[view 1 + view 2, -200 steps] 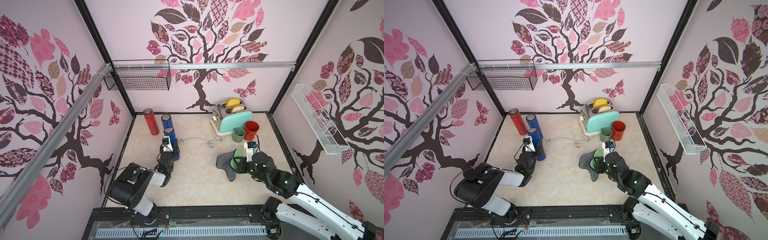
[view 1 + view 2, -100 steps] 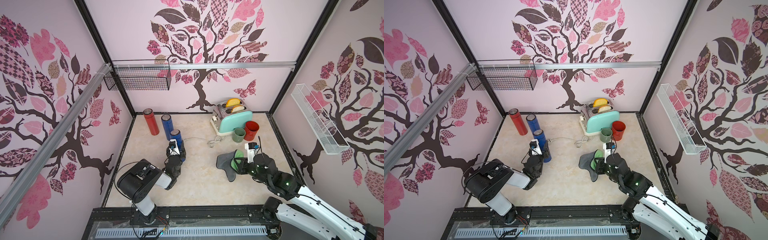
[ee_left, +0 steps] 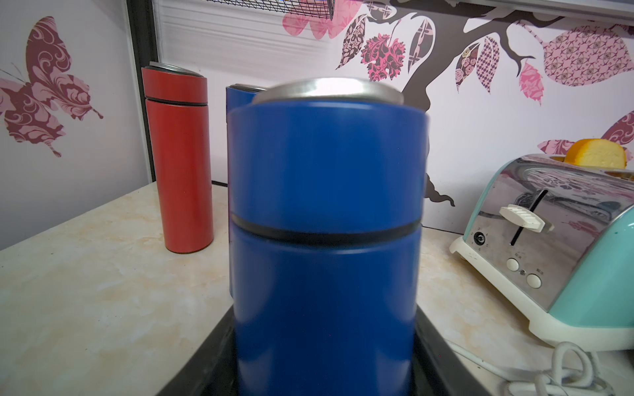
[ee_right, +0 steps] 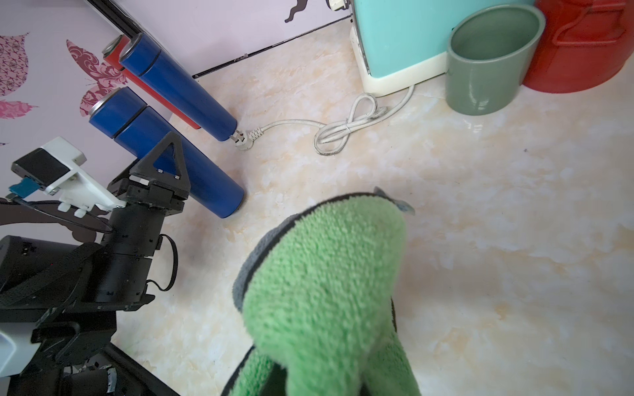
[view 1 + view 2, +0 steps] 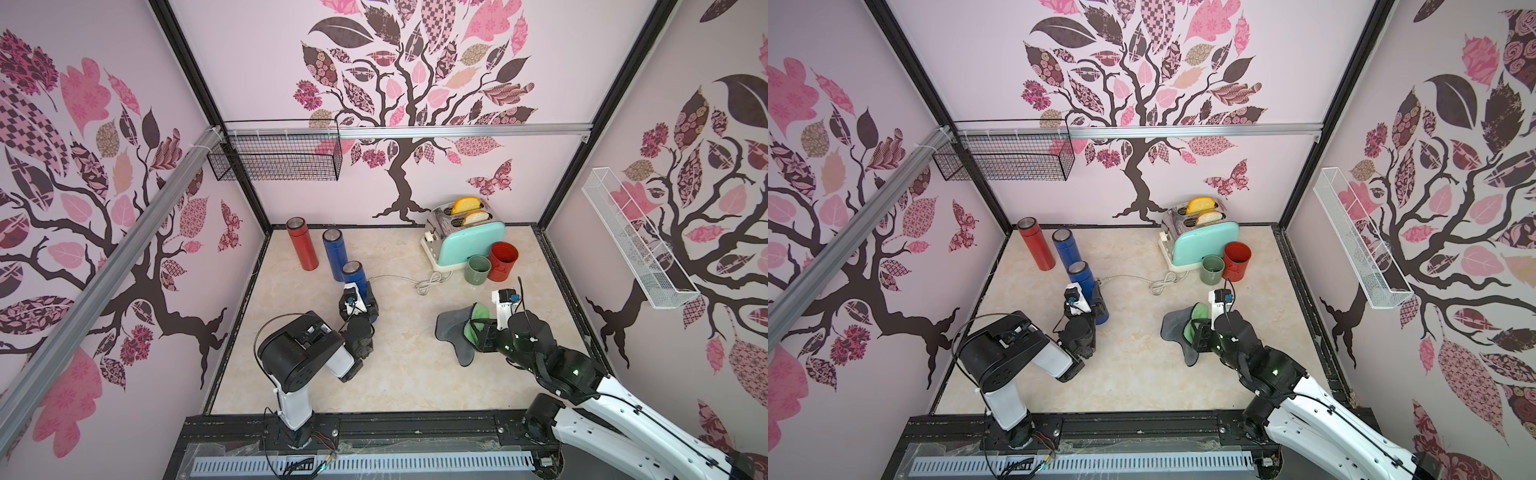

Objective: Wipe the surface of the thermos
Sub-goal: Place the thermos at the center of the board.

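Start at the far left: a red thermos (image 5: 302, 248) and a second blue thermos (image 5: 335, 253) stand by the back wall, out of play. Next comes the blue thermos (image 5: 356, 277) you want, upright, long axis vertical, lid up, left of the middle of the table (image 5: 399, 374). The left gripper (image 5: 365, 306) has its jaws clamped on the lower body, 1 jaw on each flank in the left wrist view, so the upper half and the side facing right stand bare. Whether the base rests on the table or hangs just above it, I cannot tell. Then comes a stretch of bare table. Well to the right hangs the cloth (image 5: 456, 334), green inside and grey outside, held by the right gripper (image 5: 482, 332); its jaws are buried in the folds but closed on the cloth. So the thermos lies to the left of the cloth, about level with it. My judgement: bring the right arm leftward across the gap, meet the thermos side-on, then stroke up and down its length. Stay above the left gripper's jaws.
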Available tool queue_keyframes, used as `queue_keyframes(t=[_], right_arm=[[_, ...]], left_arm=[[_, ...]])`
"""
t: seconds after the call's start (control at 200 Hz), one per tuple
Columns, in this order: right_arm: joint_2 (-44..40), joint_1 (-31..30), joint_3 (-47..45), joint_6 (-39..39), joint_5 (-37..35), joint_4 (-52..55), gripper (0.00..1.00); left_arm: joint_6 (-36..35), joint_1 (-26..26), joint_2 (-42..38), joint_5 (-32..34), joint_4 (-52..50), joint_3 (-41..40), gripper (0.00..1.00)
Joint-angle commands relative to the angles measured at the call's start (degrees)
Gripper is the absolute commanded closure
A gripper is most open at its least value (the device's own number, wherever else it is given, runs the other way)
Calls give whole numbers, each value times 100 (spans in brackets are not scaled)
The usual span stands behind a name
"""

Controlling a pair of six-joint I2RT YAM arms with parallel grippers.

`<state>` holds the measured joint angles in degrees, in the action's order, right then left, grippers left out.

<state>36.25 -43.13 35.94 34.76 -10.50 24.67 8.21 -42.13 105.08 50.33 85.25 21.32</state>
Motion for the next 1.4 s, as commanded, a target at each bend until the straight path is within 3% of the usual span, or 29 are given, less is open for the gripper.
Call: queue_keyframes(t=[0.0, 0.195, 0.455, 0.675, 0.755, 0.875, 0.925, 1.215, 1.395], right_arm=[[-107, 20, 13, 79, -92, 79, 100], [-298, 21, -93, 107, -121, 229, 100], [-546, 12, -269, 198, -147, 327, 100], [-552, 12, -290, 202, -141, 332, 100], [-592, 23, -284, 202, -152, 370, 100], [-646, 24, -297, 219, -150, 414, 100], [-671, 24, -312, 239, -152, 425, 100], [-817, 17, -327, 277, -152, 513, 100], [-864, 18, -281, 304, -145, 587, 100]], left_arm=[[264, -284, 654, 207, -1745, -289, 49], [368, -424, 833, 489, -1741, -229, 41], [-331, -759, 921, 1052, -1768, -11, 37], [-116, -891, 1090, 1488, -1782, -9, 32], [-79, -970, 1124, 1680, -1784, -15, 19], [-39, -1058, 1125, 1769, -1784, -28, 15], [44, -1069, 1096, 1786, -1784, -58, 2], [159, -1272, 764, 1862, -1870, -245, 2], [383, -1970, 199, 2091, -2437, -407, 2]])
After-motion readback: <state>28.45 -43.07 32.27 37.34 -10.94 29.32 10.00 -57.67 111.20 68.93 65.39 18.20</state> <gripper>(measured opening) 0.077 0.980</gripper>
